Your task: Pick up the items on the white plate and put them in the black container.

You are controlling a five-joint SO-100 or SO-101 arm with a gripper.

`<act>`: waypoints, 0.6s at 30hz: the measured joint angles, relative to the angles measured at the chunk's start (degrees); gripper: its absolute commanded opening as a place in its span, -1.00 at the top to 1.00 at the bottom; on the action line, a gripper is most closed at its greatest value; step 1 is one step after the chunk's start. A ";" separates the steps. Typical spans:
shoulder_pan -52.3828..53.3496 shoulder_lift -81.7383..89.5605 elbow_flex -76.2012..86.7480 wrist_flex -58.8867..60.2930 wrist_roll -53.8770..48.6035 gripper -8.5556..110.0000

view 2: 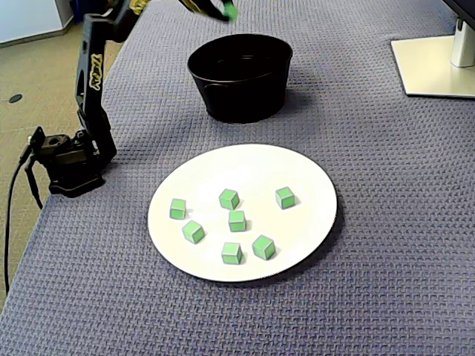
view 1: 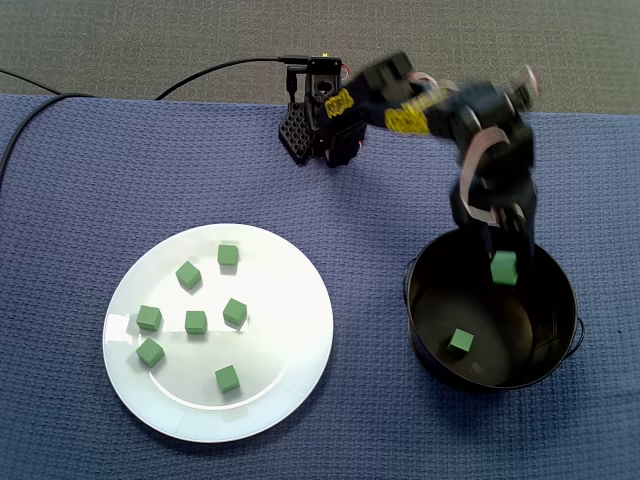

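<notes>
**Drop the cube inside the rim**

Clamped in the gripper (view 1: 504, 258): one green cube (view 1: 503, 270), hanging over the container (view 1: 545, 300), just inside its far rim. Centre a little, then open, to land it near the bottom cube (view 1: 460, 341). Lift straight up, clear of the wall. Then back over bare counter (view 1: 370, 430) to the plate (view 1: 280, 300), well apart, for seven plate cubes (view 1: 196, 321).

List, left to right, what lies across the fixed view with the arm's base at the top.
white plate → arm base → black container. The claw, holding a green cube, overlaps the container, so it is left out.
</notes>
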 measured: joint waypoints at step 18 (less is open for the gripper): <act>-4.22 -1.14 -1.58 7.12 -15.56 0.06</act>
